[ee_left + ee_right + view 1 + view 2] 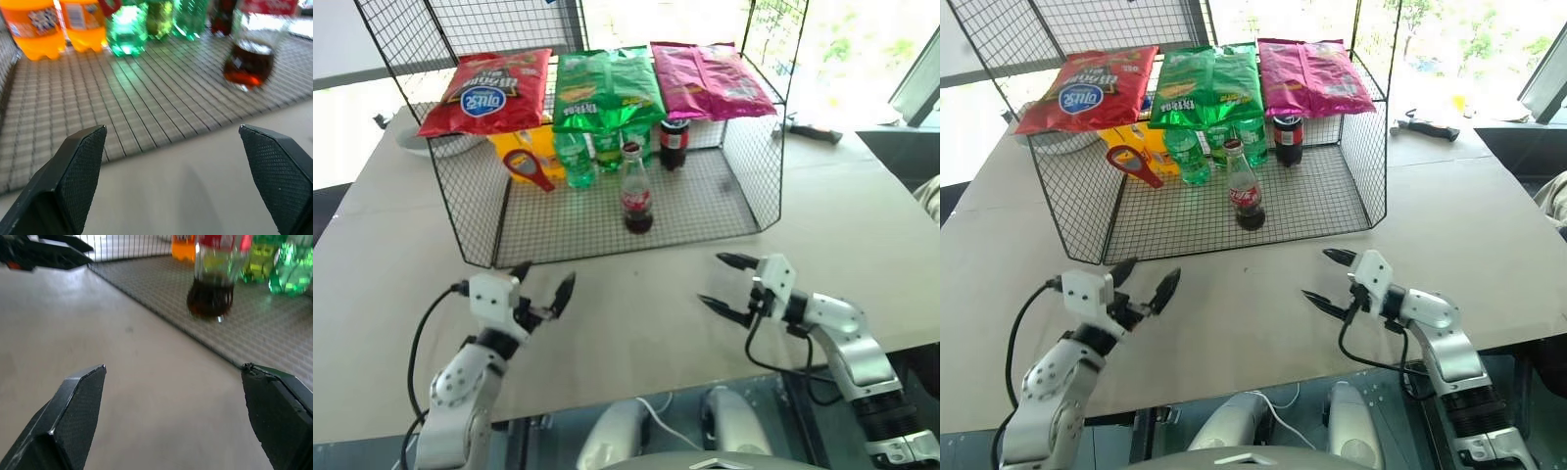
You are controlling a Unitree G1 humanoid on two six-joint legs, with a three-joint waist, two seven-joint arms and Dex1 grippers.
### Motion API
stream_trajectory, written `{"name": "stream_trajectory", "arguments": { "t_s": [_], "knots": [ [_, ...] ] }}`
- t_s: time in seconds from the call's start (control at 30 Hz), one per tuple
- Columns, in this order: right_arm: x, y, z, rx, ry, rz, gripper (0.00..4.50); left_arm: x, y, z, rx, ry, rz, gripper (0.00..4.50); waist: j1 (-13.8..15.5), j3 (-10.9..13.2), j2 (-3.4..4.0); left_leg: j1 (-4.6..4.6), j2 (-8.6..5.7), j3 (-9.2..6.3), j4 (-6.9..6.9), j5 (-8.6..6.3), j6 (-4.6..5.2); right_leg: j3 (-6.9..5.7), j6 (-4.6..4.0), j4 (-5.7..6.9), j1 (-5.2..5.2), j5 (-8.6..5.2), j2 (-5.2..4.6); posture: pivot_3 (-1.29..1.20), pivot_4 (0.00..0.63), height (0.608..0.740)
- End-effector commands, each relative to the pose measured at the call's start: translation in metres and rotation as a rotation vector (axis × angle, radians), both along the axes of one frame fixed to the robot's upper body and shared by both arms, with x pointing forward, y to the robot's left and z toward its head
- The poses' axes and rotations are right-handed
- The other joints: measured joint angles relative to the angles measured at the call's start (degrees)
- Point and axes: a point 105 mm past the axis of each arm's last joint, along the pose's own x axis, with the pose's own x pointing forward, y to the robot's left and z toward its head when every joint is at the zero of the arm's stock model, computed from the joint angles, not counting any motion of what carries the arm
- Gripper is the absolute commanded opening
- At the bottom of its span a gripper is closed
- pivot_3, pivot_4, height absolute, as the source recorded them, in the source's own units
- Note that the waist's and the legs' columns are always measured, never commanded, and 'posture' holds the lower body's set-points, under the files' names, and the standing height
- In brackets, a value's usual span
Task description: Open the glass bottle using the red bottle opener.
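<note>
The glass bottle stands upright near the front edge of a wire rack's mesh floor, with dark liquid, a red label and a red cap. The red bottle opener leans at the rack's left side, in front of orange bottles. My left gripper hovers open over the table in front of the rack, left of the bottle. Open too, my right gripper is over the table to the bottle's front right, pointing left. Both wrist views show the bottle ahead beyond empty fingers.
Green plastic bottles and a squat dark bottle stand behind the glass bottle. Chip bags lie on the rack's top. A white bowl sits behind the rack's left, a dark tool at its far right.
</note>
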Motion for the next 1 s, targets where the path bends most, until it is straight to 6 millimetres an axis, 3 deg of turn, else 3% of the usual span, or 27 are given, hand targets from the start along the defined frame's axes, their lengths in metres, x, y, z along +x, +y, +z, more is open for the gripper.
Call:
{"name": "stream_trajectory", "arguments": {
  "t_s": [0.03,0.27,0.47,1.0],
  "knots": [
    [-0.007,0.029,0.041,0.085,-0.084,0.062,4.45,0.023,0.006,0.025,-0.03,-0.101,0.062,4.5,0.1,0.0,-0.03,0.0,0.0,0.0,0.0,0.0,0.0,0.01,-0.01,0.0,0.0,0.01,0.0,0.0,0.15,0.74],
    [-0.006,0.054,0.082,0.178,-0.136,0.055,4.45,0.061,0.008,0.061,-0.073,-0.211,0.113,4.5,0.1,0.0,-0.09,-0.09,-0.11,-0.04,-0.01,0.0,0.0,0.02,-0.03,-0.02,-0.1,0.02,-0.02,0.0,0.15,0.74],
    [-0.006,0.062,0.107,0.204,-0.186,0.061,4.45,0.083,0.008,0.088,-0.128,-0.28,0.126,4.5,0.0,0.0,-0.09,-0.16,-0.12,-0.07,-0.02,0.0,0.0,-0.01,-0.04,-0.03,-0.18,0.03,-0.01,0.0,0.15,0.74],
    [-0.003,0.06,0.11,0.174,-0.213,0.055,4.45,0.093,0.008,0.096,-0.148,-0.318,0.166,4.5,-0.1,0.0,-0.1,-0.16,-0.14,-0.07,-0.02,0.0,0.01,0.01,-0.04,-0.01,-0.18,0.03,-0.02,0.0,0.15,0.74]
  ]
}}
